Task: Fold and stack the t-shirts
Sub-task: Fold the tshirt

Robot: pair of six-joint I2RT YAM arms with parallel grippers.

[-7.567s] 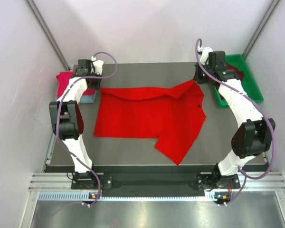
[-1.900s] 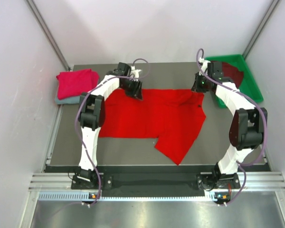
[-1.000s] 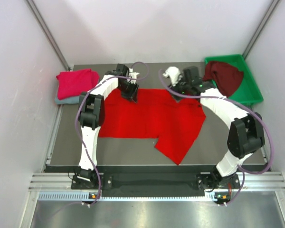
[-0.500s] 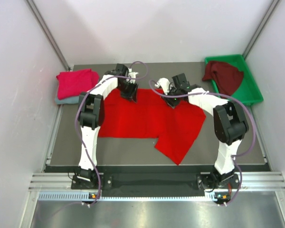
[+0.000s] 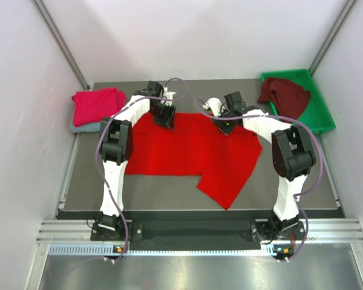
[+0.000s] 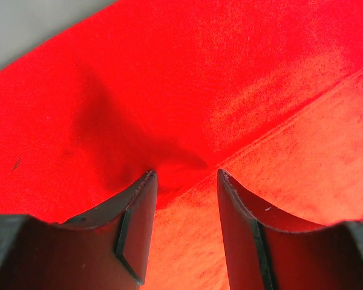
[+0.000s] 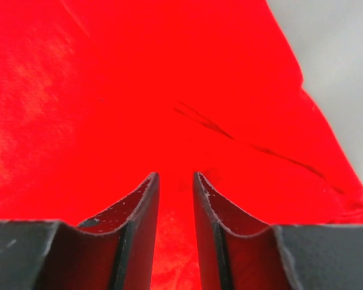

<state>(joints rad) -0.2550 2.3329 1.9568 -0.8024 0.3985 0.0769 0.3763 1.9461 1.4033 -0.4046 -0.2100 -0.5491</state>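
Two claws, both mine, and both work the far side of one red shirt (image 5: 187, 148). Nearest my bases, a loose flap of it hangs toward the front right of the table (image 5: 169, 187). Beyond that the body lies flat, its long axis running left to right across the table.

At its far hem sit my claws. My left claw (image 5: 167, 121) is over the far-left part. In its wrist view the fingers (image 6: 136, 223) stand apart with the cloth lying flat beneath them, so I judge it is not grasping the shirt. My right claw (image 5: 225, 128) is over the far-right part, and each arm is nearest its own end of the hem. Its fingers (image 7: 139, 217) stand close with red showing in the slit, but I cannot tell whether they have bitten.

So the cloth lies from my claws toward me. The fold, I judge, means drawing this hem nearward, both claws level.

Farthest left, a folded pink shirt (image 5: 98, 106) rests on a grey shirt (image 5: 81, 127). Far right, a maroon shirt (image 5: 287, 96) lies in the tray (image 5: 319, 118).
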